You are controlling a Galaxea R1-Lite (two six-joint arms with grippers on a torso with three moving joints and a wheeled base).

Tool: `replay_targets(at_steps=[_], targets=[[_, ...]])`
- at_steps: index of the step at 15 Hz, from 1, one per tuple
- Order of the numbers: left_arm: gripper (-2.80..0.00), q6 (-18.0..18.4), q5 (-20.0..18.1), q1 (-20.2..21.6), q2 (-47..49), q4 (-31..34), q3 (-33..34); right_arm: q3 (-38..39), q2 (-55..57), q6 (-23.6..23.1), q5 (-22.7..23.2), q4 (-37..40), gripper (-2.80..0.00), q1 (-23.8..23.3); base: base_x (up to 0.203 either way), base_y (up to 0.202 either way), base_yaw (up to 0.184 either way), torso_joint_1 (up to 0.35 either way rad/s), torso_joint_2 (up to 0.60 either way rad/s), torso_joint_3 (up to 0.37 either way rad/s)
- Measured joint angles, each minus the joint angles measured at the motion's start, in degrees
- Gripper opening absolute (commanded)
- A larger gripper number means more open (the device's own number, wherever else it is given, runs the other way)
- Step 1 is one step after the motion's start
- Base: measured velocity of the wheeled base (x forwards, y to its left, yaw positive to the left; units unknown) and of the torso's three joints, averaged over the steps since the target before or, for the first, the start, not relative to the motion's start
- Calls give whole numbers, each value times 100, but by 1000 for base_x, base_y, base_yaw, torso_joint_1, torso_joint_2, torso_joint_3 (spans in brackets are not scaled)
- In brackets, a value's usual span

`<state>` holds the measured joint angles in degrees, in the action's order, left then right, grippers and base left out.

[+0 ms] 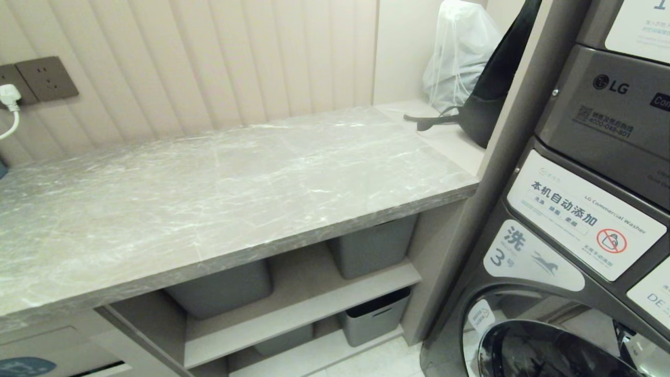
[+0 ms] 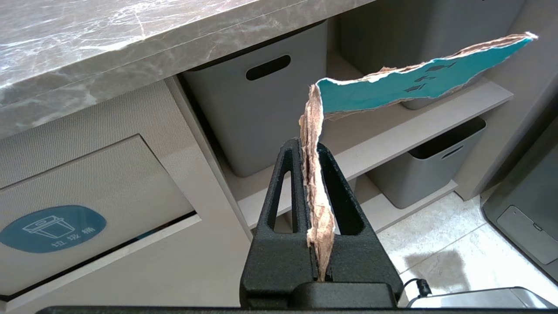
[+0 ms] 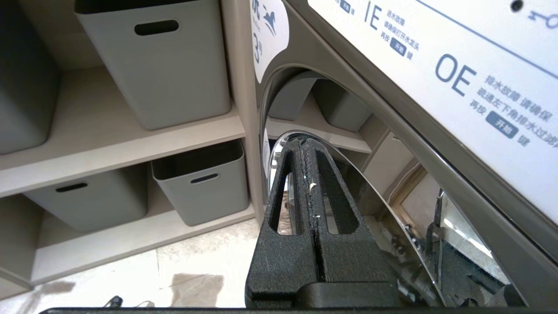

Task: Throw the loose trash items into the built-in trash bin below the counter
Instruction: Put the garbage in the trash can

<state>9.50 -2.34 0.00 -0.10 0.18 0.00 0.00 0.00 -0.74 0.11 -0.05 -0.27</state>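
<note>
One scrap is all you can account for right now. In the head view, the counter (image 1: 220,183) lies bare of any cardboard, and neither arm shows; only a corner of the built-in trash bin (image 1: 31,361) with its blue icon peeks in at the lower left, below the slab. No other loose trash turns up here, so you may take it that the counter is cleared, though what went into the bin cannot be seen.

In the left wrist view, your left gripper (image 2: 310,150) is clenched on a torn cardboard scrap (image 2: 392,83), brown on its pinched part and teal with dark dots on the flap that folds away above the fingers. The scrap hangs in the air in front of the shelves of grey baskets (image 2: 261,109), beside the bin's flap (image 2: 87,205), which looks nearly closed, a thin dark gap along its lower edge. This piece is not yet thrown in; pushing it through that flap is what remains.

In the right wrist view, your right gripper (image 3: 307,148) is pressed closed on nothing, parked low by the washer door (image 3: 392,209).
</note>
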Motion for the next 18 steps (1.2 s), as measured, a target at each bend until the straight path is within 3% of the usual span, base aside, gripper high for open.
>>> replay_targets(at_steps=[3,14,18], targets=[[-280,10,-2,0,2,0,0,0,0,-13,11,5,-280,0,0,0,0,-76,184,105],[-280,12,-5,0,1,-9,0,0,0,-11,12,0,-280,1,0,0,0,-198,480,274],[-280,17,-11,0,1,-9,0,0,0,69,-7,2,-280,2,0,0,0,-73,188,118]])
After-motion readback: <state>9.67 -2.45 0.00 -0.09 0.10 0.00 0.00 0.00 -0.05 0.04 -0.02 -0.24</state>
